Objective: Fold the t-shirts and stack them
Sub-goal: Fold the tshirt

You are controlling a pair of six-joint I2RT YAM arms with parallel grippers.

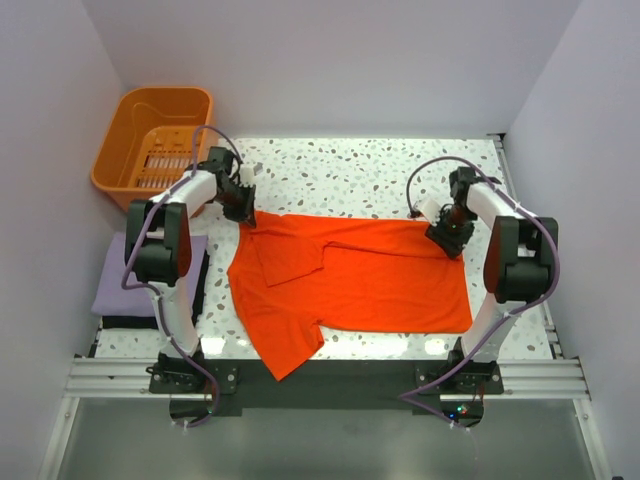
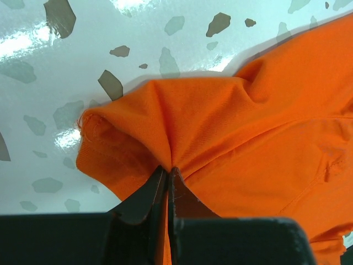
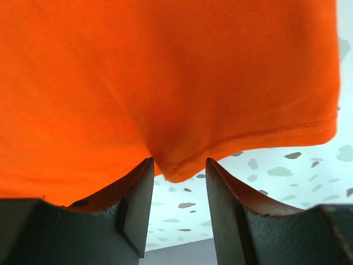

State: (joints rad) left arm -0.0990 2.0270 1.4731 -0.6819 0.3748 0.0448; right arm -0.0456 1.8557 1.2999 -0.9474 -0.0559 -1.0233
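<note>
Near edge: aluminium rail (image 1: 110,378) carrying both arm bases, dark mat (image 1: 350,378) between them. Beyond it, table (image 1: 350,170): glossy white top flecked with grey-brown chips, lamp glare on it in the left wrist view. Orange-red t-shirt (image 1: 370,280) spread flat over the table's middle, one sleeve folded in across the chest, near-left part trailing onto the dark mat. Left gripper (image 1: 245,215) at the shirt's far-left corner, fingers clamped tight on a bunched pinch of the cloth. Right gripper (image 1: 447,238) at the far-right corner, fingers parted, hem sagging into the gap, not pinched. Lavender t-shirt (image 1: 112,280) folded, at the table's left edge beside the left arm. Far-left corner: orange slotted basket (image 1: 165,93). Pale grey-lilac walls (image 1: 330,60) close in three sides
</note>
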